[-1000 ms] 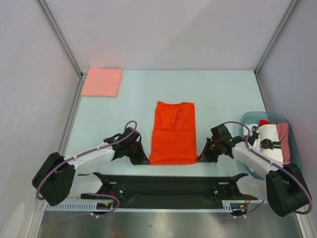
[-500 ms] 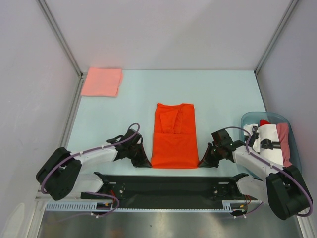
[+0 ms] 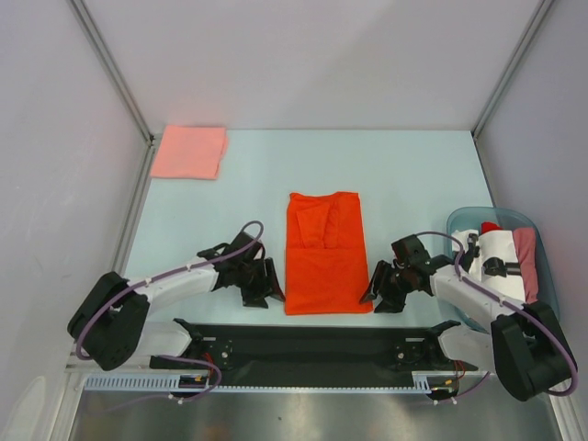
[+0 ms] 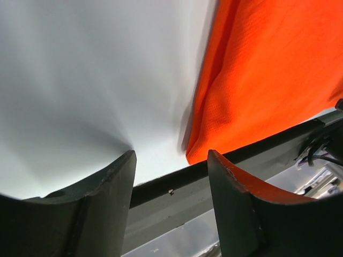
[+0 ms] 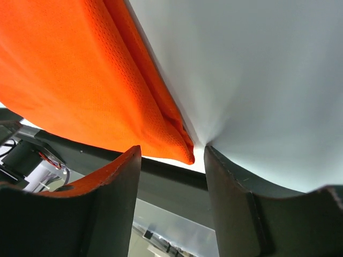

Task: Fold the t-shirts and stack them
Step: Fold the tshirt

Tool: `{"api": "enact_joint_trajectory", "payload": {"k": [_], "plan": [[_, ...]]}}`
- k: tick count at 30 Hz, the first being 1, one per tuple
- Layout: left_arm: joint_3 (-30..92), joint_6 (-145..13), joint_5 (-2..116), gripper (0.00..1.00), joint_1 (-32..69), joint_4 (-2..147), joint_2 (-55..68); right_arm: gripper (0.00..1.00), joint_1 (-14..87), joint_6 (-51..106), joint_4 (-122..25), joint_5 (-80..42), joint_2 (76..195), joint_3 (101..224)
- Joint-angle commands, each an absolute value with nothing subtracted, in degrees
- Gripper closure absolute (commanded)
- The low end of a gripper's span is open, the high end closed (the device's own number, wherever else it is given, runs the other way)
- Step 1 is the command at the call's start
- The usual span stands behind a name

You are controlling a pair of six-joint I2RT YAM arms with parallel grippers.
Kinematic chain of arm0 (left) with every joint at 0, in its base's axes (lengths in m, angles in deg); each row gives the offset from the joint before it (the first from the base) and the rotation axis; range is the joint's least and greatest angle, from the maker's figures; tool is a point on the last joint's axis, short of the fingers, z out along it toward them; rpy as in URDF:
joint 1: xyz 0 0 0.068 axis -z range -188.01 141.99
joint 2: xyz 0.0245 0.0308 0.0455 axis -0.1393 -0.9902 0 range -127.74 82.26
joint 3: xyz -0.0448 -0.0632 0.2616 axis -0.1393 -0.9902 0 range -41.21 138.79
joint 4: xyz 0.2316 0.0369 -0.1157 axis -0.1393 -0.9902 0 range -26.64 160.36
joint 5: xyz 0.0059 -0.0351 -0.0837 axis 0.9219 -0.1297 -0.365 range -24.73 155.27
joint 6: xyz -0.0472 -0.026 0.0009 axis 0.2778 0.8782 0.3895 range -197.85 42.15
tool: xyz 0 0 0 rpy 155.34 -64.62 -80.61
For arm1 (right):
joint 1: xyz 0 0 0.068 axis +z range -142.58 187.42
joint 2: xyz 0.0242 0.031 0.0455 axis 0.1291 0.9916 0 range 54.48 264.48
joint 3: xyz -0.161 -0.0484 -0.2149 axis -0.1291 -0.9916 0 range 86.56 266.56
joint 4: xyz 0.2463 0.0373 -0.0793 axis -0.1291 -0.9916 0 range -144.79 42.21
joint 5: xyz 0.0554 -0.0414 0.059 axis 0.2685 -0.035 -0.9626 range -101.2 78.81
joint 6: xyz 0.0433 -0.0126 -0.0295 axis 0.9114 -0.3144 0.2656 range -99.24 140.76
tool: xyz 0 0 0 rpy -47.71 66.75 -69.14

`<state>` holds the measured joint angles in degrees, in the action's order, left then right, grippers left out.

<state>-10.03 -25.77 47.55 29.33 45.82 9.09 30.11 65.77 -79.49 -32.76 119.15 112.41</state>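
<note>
An orange-red t-shirt [image 3: 326,253] lies folded into a long rectangle in the middle of the table, a sleeve tucked on its upper left. My left gripper [image 3: 269,287] sits low at its near left corner, open. The left wrist view shows its jaws [image 4: 170,160] apart and empty, the t-shirt [image 4: 268,80] just beyond the right finger. At the near right corner my right gripper [image 3: 375,289] is open too. Its jaws [image 5: 172,152] frame the cloth's corner [image 5: 185,152] without pinching it. A folded salmon-pink t-shirt [image 3: 189,152] lies at the far left corner.
A translucent blue-green tub [image 3: 549,276] at the right edge holds a white t-shirt [image 3: 501,253], a red one [image 3: 491,226] and a dusty pink one [image 3: 526,262]. The black base rail [image 3: 312,344] runs just in front of the orange shirt's near edge. Walls close in on three sides.
Both grippers were shut on the orange-red shirt's near corners and have now opened and let go. The shirt's near edge has settled slightly nearer and to the right.
</note>
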Motion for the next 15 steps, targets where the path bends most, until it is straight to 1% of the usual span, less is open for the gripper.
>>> {"api": "enact_joint_trajectory", "payload": {"k": [1, 6, 7, 12, 14, 15], "plan": [[-5.8, -32.2, 47.0, 0.38, 28.8, 47.4, 6.0, 0.43, 29.6, 62.1, -81.6, -28.2, 121.7, 113.8], [-4.0, -33.7, 45.8, 0.34, 28.8, 49.7, 2.2, 0.44, 29.5, 61.2, -81.6, -27.3, 125.0, 115.7], [-3.2, -34.0, 45.7, 0.29, 29.0, 49.5, 0.0, 0.44, 29.5, 61.2, -81.7, -26.8, 125.4, 116.0], [-3.4, -33.5, 47.4, 0.34, 29.2, 48.1, -2.1, 0.45, 30.0, 59.5, -84.1, -22.6, 127.9, 119.6], [-3.2, -33.6, 47.8, 0.37, 29.3, 47.2, -2.8, 0.47, 30.3, 58.9, -84.3, -21.7, 128.3, 120.1], [-3.3, -33.7, 47.5, 0.38, 29.4, 47.2, -3.1, 0.48, 30.5, 59.0, -84.3, -21.4, 128.6, 120.1]]}}
